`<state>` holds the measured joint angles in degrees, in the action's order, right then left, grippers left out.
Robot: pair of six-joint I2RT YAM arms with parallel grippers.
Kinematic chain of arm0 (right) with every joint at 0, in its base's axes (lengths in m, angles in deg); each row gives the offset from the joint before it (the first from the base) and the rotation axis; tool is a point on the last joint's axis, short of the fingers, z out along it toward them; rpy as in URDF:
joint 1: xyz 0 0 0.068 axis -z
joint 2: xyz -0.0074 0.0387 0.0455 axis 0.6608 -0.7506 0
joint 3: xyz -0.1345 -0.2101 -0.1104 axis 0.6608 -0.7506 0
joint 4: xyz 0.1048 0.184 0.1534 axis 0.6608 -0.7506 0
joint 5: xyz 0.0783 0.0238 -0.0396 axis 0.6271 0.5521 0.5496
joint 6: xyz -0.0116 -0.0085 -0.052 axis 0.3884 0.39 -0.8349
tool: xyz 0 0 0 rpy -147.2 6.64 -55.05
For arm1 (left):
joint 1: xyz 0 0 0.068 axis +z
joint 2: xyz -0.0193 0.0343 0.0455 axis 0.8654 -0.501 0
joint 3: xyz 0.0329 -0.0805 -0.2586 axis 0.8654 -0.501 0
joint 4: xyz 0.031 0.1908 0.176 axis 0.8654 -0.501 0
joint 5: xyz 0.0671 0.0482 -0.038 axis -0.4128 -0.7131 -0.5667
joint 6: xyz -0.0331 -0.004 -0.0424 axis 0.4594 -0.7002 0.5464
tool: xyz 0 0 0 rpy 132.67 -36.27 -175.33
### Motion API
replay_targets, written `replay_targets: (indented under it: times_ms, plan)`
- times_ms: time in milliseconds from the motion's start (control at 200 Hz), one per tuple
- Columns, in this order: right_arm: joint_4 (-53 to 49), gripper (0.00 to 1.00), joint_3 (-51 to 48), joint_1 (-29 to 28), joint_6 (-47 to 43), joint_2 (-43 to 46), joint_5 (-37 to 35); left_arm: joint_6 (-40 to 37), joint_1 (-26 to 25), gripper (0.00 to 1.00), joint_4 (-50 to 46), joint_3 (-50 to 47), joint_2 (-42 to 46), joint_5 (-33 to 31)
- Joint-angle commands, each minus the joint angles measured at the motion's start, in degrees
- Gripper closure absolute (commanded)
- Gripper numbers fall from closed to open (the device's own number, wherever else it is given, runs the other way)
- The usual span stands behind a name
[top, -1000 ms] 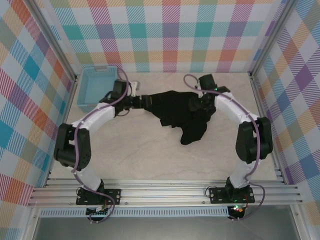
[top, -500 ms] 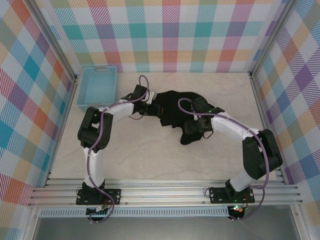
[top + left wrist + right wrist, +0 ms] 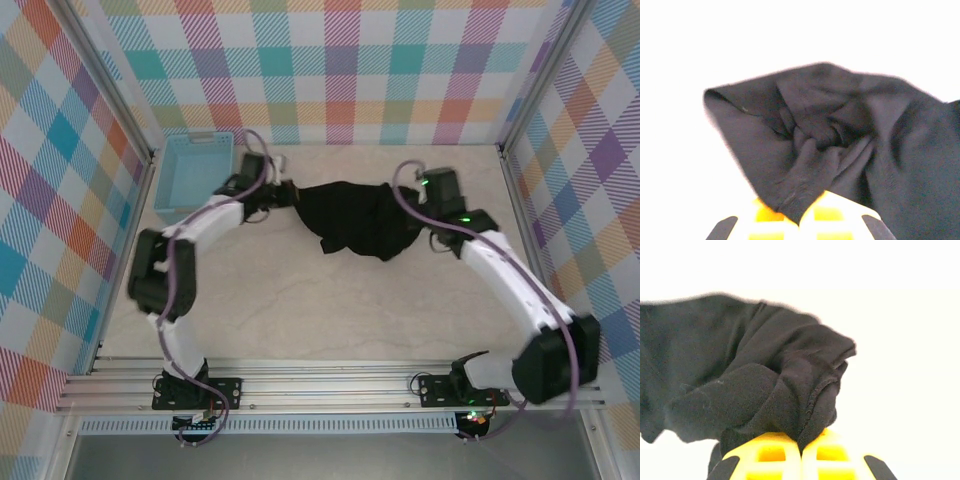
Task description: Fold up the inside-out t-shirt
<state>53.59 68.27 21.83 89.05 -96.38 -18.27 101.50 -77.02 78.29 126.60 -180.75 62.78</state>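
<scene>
Currently left end effector (image 3: 807,214) and right end effector (image 3: 801,446) clamp opposite t-shirt (image 3: 355,222) edges; open table (image 3: 300,305) in front.

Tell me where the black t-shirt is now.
In the top view the t-shirt is bunched over the far middle of the table, pinched at its ends by the left gripper and right gripper; the blue basket sits left of it.

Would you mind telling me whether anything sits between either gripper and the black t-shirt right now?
Nothing visible does. The left gripper and right gripper are each shut on bunched cloth of the t-shirt. The light blue basket sits apart at the far left.
</scene>
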Motion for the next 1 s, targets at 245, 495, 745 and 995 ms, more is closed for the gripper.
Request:
replay_targets:
  times_ms: [245, 495, 745, 995]
  plan:
    - [5.1, 1.0, 20.1, 1.3, -8.6, 9.5, 0.8, -4.7, 3.5, 1.0, 1.9, 3.4, 31.7, -17.3]
    - [4.7, 1.0, 22.2, 1.3, -9.1, 14.4, -1.4, -8.3, 4.5, 1.0, -1.7, 4.4, 41.7, -20.8]
    - [7.7, 1.0, 21.5, 1.3, -7.5, 21.6, -0.1, -9.6, 4.5, 1.0, -1.0, 7.7, 53.0, -22.0]
    - [6.9, 1.0, 25.0, 1.3, -10.6, 12.6, -5.8, -12.2, 4.7, 1.0, -7.8, 19.4, 36.7, -23.0]
